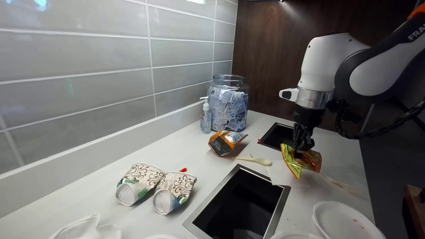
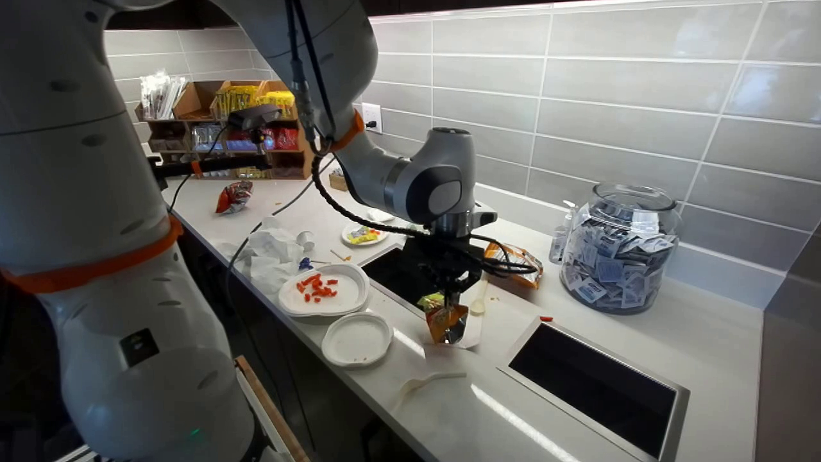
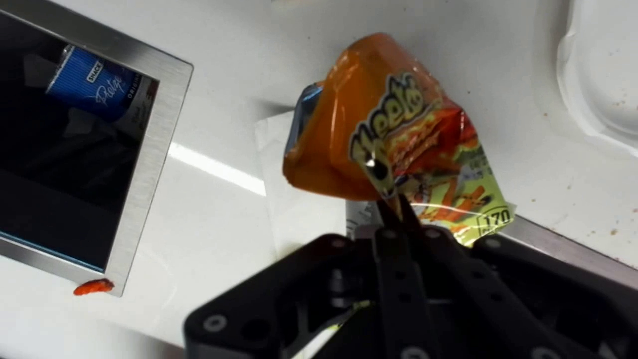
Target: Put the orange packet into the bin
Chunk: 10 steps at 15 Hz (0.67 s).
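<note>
Gripper, nearly closed, pinches the orange packet; I'd centre its crumpled bulk over a bin before letting go.

- Kitchen type: snack pantry or break room; office or lab, can't tell
- White counter along gray tiles, with outlet
- Steel-edged bins set into counter, pretzel wrapper in one
- Rack at back, compartments stocked with packs
- Glass jar full of sachets, pump bottle just beside it
- Disposables out: paper cups, white plates, pale spoon
</note>
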Tool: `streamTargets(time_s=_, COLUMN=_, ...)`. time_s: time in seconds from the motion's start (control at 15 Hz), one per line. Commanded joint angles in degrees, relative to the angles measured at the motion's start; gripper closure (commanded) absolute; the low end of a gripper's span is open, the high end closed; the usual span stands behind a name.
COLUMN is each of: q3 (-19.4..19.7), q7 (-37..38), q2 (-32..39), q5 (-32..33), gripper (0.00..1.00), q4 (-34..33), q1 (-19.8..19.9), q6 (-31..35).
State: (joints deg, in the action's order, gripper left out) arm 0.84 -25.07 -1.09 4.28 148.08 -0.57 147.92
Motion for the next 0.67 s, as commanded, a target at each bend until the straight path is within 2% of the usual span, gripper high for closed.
streamTargets(time_s=0.0, q3=-0.8, q7=-2.4, q2=-5.2, q5=-3.6, gripper=1.00, q4=0.4, q1=-1.0, q6=-4.0)
streamTargets(time_s=0.2, q3=-1.1, q7=-4.8, q2=-6.6, q5=-8.5, gripper=1.00, q4=-0.3, q1=-3.2, q6=-3.8)
streamTargets(time_s=0.6, q3=-2.7, q7=-11.1, q2=-3.4, q5=-18.4, gripper=1.00, q4=-5.3, q1=-8.6, q6=-2.7)
